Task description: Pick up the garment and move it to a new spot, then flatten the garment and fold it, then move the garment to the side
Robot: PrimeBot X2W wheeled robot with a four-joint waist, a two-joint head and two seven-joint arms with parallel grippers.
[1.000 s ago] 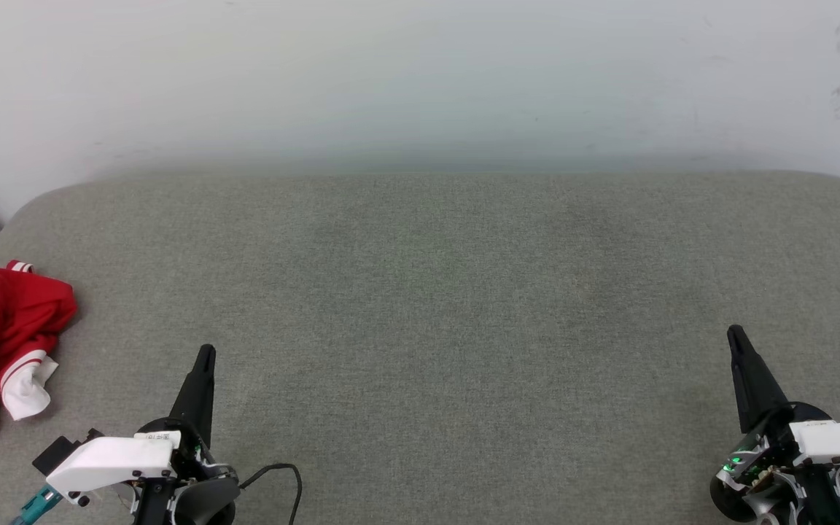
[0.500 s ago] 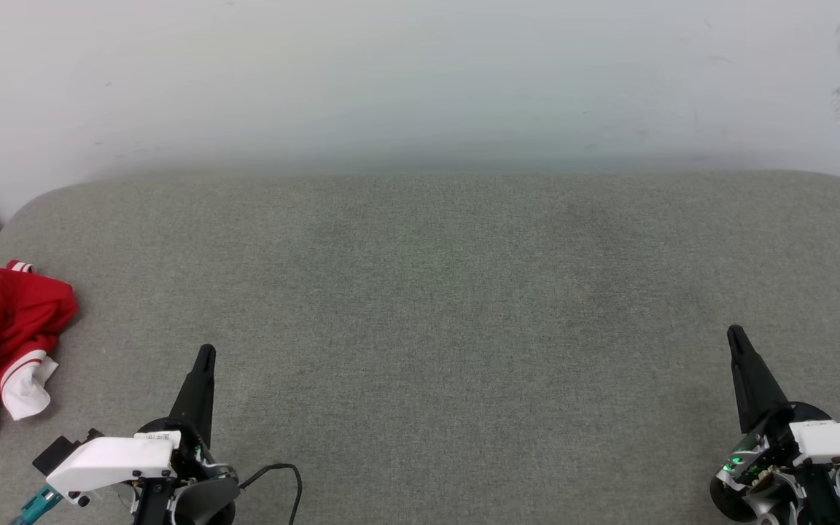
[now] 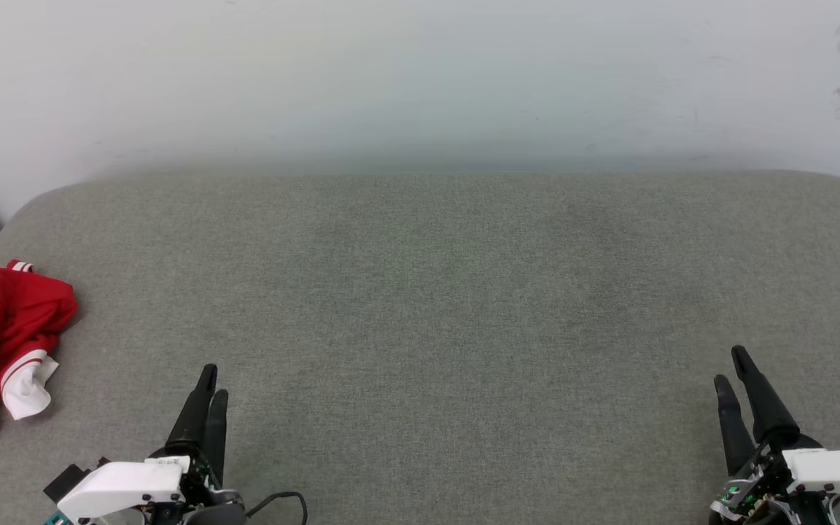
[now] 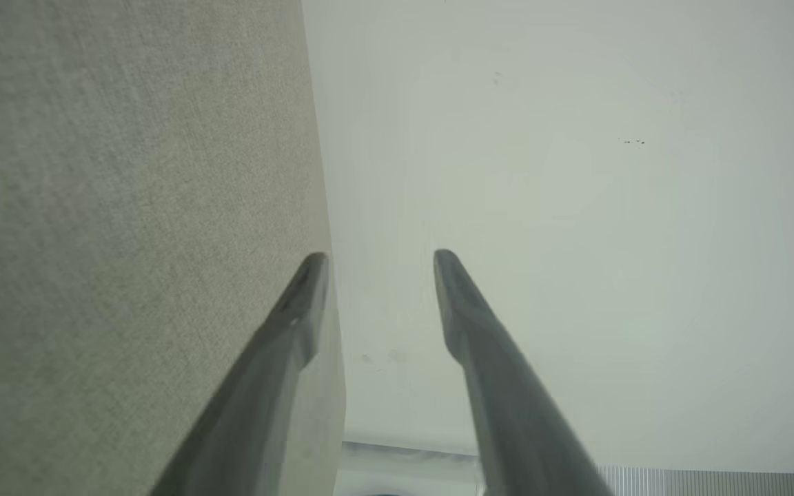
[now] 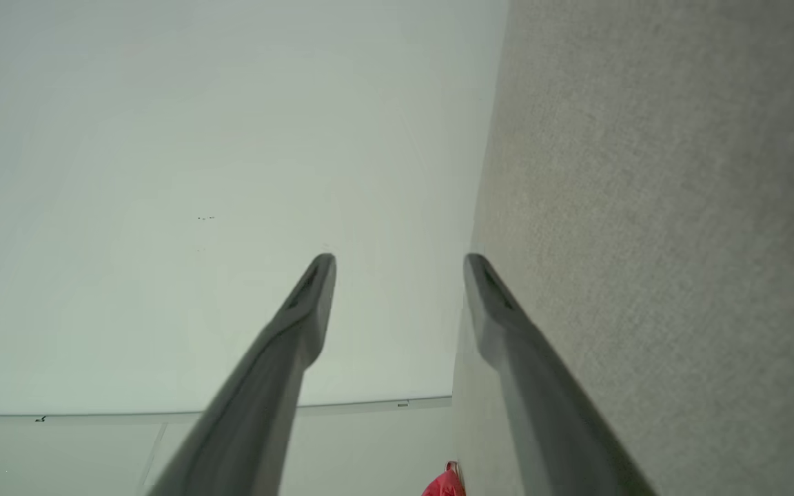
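Left gripper (image 3: 214, 380) is pictured from the head camera low over a grey upholstered surface (image 3: 434, 292), its two dark fingers parted by a narrow gap, with nothing held. Well off to its right, the right gripper (image 3: 728, 364) is seen with fingers likewise apart and empty, both tools pointed toward a pale wall (image 3: 420, 73). The garment (image 3: 4, 328), red with a white, red-striped sleeve end, is shown crumpled well to the left of the left gripper, untouched.

From the left wrist, the left gripper (image 4: 380, 255) is shown with a clear gap between its tips, grey fabric beside one finger and wall ahead.

From the right wrist, the right gripper (image 5: 399, 258) is seen moderately wide and empty; a scrap of the garment (image 5: 445, 484) is glimpsed between the fingers' bases, far beyond them.
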